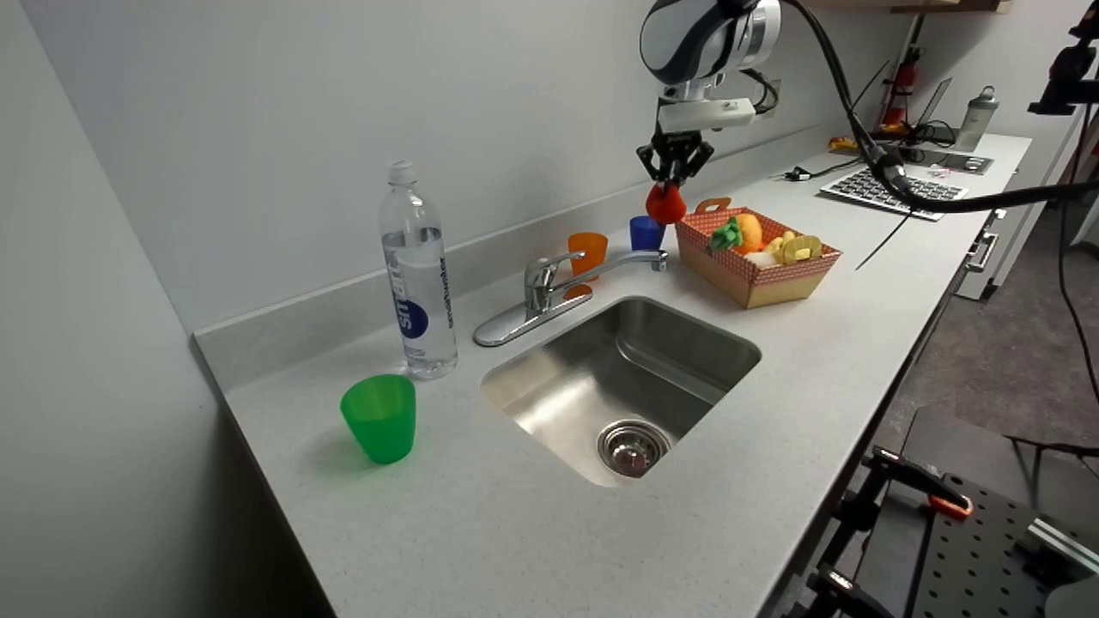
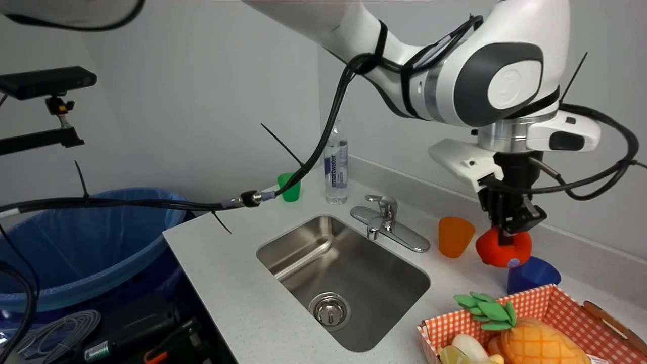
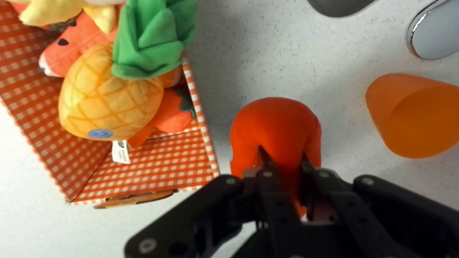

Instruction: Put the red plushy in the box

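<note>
The red plushy (image 1: 666, 206) is a roundish red soft toy. My gripper (image 3: 282, 154) is shut on it, with one finger on each side, and holds it above the counter. The plushy also shows in an exterior view (image 2: 491, 251) and in the wrist view (image 3: 276, 118). The box (image 1: 730, 273) has light-brown outer walls and a red-and-white checked lining. It stands beside the held plushy, and its lining shows in the wrist view (image 3: 168, 161). The plushy is outside the box's rim. The box holds a pineapple toy (image 2: 541, 341) and several other soft toys.
A blue cup (image 2: 533, 275) stands close below the plushy, by the wall. An orange cup (image 3: 412, 114) is beside it. The faucet (image 1: 549, 287) and steel sink (image 1: 652, 352) lie near the box. A water bottle (image 1: 421, 275) and green cup (image 1: 382, 421) stand farther off.
</note>
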{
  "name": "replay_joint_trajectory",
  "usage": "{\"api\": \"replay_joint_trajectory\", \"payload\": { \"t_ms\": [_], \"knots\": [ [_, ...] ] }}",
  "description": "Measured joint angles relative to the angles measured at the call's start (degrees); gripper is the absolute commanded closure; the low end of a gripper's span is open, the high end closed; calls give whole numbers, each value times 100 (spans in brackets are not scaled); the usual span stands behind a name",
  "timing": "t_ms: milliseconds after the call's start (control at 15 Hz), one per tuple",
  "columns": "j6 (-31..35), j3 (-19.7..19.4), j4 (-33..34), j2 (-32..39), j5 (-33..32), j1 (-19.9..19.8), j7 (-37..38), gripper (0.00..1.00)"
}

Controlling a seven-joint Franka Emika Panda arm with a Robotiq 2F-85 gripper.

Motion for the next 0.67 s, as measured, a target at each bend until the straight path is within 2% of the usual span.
{"api": "replay_joint_trajectory", "payload": {
  "t_ms": [400, 667],
  "knots": [
    [-462, -110, 381, 34, 148, -436, 140, 96],
    [-529, -202, 431, 184, 149, -639, 232, 96]
  ]
}}
